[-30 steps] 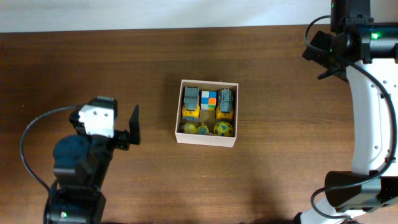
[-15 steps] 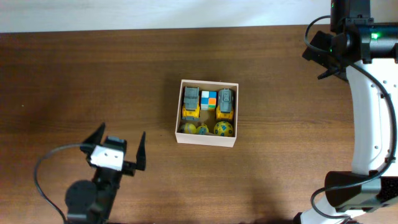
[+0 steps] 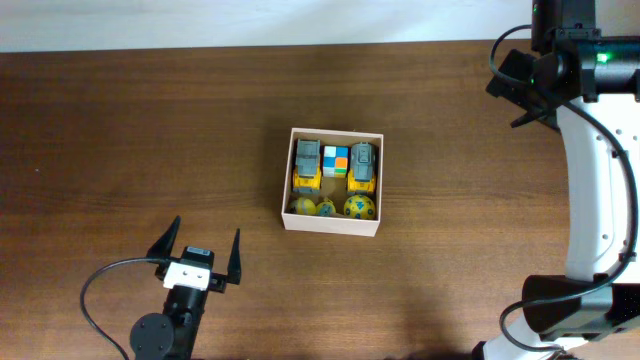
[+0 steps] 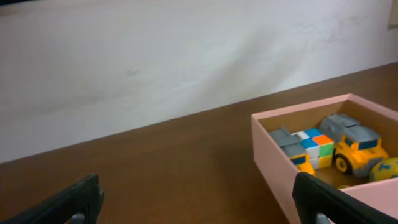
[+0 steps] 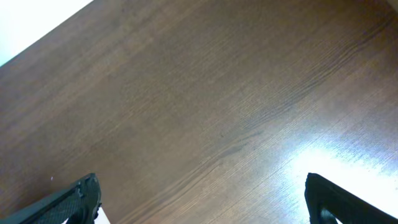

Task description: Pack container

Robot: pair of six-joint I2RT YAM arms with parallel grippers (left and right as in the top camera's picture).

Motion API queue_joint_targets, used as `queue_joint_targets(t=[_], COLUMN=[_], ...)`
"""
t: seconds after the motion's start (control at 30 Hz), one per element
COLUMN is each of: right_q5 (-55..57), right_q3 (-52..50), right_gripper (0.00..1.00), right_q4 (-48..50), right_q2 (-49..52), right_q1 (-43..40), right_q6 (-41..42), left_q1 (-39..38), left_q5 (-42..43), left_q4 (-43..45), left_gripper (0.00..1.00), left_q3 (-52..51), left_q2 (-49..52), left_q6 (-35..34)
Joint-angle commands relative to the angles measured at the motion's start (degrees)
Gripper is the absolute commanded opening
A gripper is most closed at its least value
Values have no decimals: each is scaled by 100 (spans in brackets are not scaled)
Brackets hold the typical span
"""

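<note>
The container point(image 3: 330, 226), a white-walled square box with a tan inside, sits mid-table. It holds two yellow-and-grey toy trucks point(image 3: 307, 165) point(image 3: 363, 166), a colour cube point(image 3: 335, 161) between them, and yellow balls point(image 3: 360, 207) along its near wall. My left gripper point(image 3: 208, 226) is open and empty near the table's front edge, left of and nearer than the box. The left wrist view has the container point(image 4: 273, 162) ahead on the right, beyond the left gripper point(image 4: 198, 182). My right gripper point(image 5: 200, 185) is open over bare wood at the far right.
The dark wooden table point(image 3: 150, 120) ends at a white wall point(image 4: 186, 62) at the back. The right arm point(image 3: 590, 180) runs along the right side. A black cable point(image 3: 100, 290) loops beside the left arm.
The left arm has drawn back toward the table's front edge and moved slightly right, its open fingers now pointing toward the far side. The right arm and the box have stayed still.
</note>
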Motion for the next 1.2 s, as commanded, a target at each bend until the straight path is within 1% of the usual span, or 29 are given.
queue_joint_targets(t=[0.0, 0.13, 0.23, 1.17], right_q5=[87, 87, 87, 85], right_q3=[15, 15, 15, 15], right_gripper=[99, 99, 99, 99], right_q4=[0, 0, 0, 0], right_q2=[20, 20, 20, 20], right_q1=[-22, -22, -22, -22], right_q6=[24, 24, 24, 24], left_q1=[144, 175, 175, 175], left_q5=[79, 46, -94, -70], left_q4=[-70, -529, -544, -538], left_gripper=[99, 99, 99, 99], left_q3=[-105, -105, -105, -105], left_q2=[-125, -125, -125, -122], left_q6=[199, 415, 420, 428])
